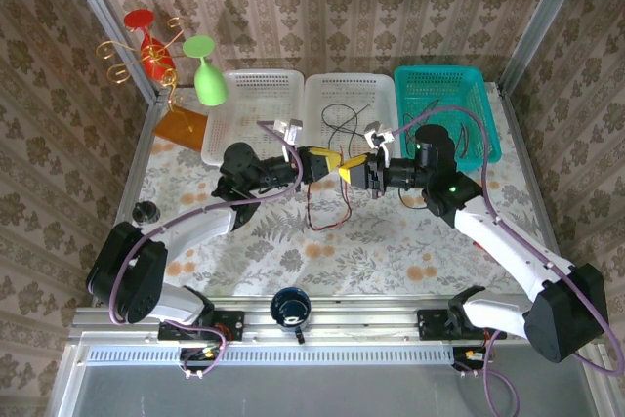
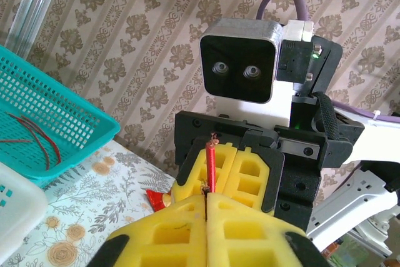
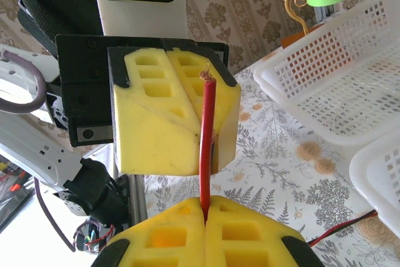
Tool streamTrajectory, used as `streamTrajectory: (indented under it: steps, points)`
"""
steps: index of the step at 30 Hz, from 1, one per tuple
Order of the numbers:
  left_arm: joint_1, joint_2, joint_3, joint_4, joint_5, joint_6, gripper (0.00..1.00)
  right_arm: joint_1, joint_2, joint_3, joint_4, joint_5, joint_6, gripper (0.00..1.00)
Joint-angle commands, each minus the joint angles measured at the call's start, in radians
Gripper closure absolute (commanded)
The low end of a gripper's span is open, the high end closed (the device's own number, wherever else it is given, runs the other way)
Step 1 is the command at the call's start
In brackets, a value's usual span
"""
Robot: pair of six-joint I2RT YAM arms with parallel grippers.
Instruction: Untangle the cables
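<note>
Top external view: two arms meet in the middle of the picture, above the flowery table (image 1: 391,241). The left claw (image 1: 330,161) and the right claw (image 1: 356,173) point at each other, nose to nose, almost touching.

In the wrist views each claw has its yellow pads squeezed together on a thin red cable (image 3: 205,129). I cannot tell if both pinch the same one. More cables (image 1: 314,212) hang down from the claws in a loop toward the table. Some black cables (image 1: 342,116) lie in the middle white basket (image 1: 352,78), at the top of the picture. Some red ones (image 2: 44,142) lie in the green basket (image 1: 439,72), at the upper right.

What could go wrong? The cables are very thin. If the claws pull apart too fast, a cable could slip out of the pads or snap. The hanging loop could pull into a tighter knot. The claws are so close that they could bump.

Each arm comes up from a bottom corner of the picture. Each one bends at the elbow and holds its claw up off the table.
</note>
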Motion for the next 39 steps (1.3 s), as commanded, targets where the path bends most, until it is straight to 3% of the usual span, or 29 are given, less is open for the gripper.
streamTrajectory:
  steps: [1,5,14,25,29,35,39]
  points:
    - [-0.006,0.001,0.02,0.041,0.023,-0.009,0.84,-0.01,-0.002,0.022,0.03,-0.029,0.026,1.0]
    - [-0.008,0.004,0.021,0.035,0.028,-0.009,0.79,-0.009,0.0,0.019,0.037,-0.037,0.039,1.0]
    - [-0.013,0.009,0.023,0.032,0.031,-0.015,0.79,-0.01,0.014,0.023,0.045,-0.058,0.056,1.0]
    - [-0.013,0.01,0.024,0.033,0.027,-0.02,0.9,-0.009,0.02,0.029,0.044,-0.067,0.059,1.0]
    - [-0.013,0.009,0.023,0.033,0.023,-0.018,0.78,-0.011,0.016,0.029,0.04,-0.066,0.056,1.0]
    - [-0.013,0.004,0.016,0.014,0.008,-0.01,0.82,-0.014,0.014,0.025,0.038,-0.064,0.055,1.0]
    - [-0.013,0.0,0.011,0.017,0.004,-0.012,0.79,-0.016,0.012,0.027,0.037,-0.064,0.054,1.0]
